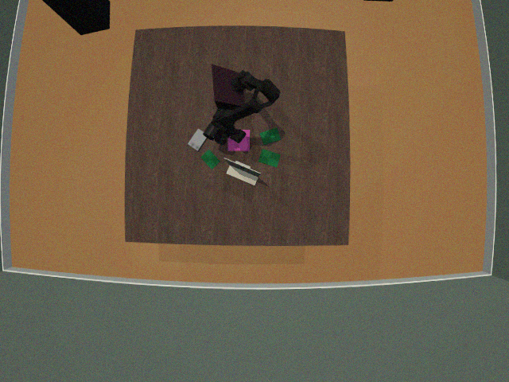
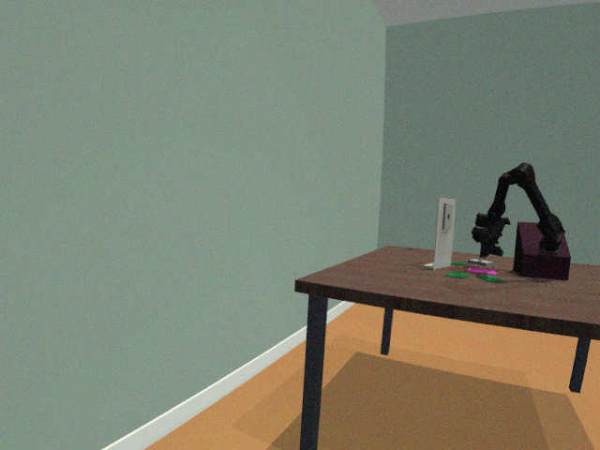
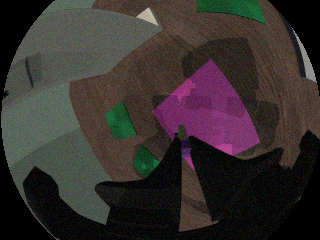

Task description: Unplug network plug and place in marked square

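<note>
Nearly closed on the plug [image 3: 186, 149], the gripper [image 1: 237, 142] [image 2: 483, 256] [image 3: 183, 140] might release too high above the magenta square [image 1: 238, 143] [image 2: 481, 271] [image 3: 215, 112] below its fingertips, tipping it outside

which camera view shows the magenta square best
The wrist view: the square is largest there, though the fingers cover part of its edge. The top view shows it smaller, with the arm over one corner. The exterior view shows only a thin, slanted strip.

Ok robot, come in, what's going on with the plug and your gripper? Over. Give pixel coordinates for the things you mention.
Gripper [image 1: 228, 142] [image 2: 483, 256] [image 3: 183, 140] shut on plug [image 3: 186, 149]. Plug out of panel [image 2: 443, 242] [image 1: 242, 167], held above magenta square [image 1: 238, 144] [image 2: 477, 271] [image 3: 215, 107]. Nothing seen blocking the way down.
</note>
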